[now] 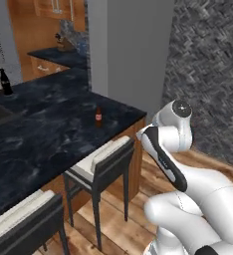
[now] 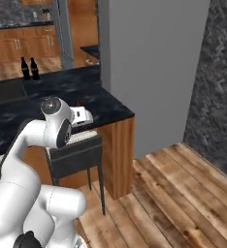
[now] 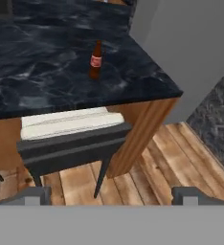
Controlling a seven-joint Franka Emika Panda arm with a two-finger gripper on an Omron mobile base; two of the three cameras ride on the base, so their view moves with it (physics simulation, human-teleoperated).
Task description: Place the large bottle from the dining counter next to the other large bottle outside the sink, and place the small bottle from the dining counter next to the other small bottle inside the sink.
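The dining counter (image 1: 49, 134) is long black stone with white swirls. The small bottle (image 3: 95, 60), brown glass with a red label, stands upright near its right end. The gripper (image 3: 111, 198) fingers are wide apart above a cushioned stool (image 3: 71, 136).

base cams flank arm, share dining counter (image 1: 49, 134)

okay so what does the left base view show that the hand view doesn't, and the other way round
Left base view alone: two black bottles standing far back on the counter, a second stool at the bottom left, and the robot's white arm. Hand view alone: the gripper, its fingertips spread wide above the floor. Both: the small bottle upright on the dining counter near its end, with a cushioned stool below the edge.
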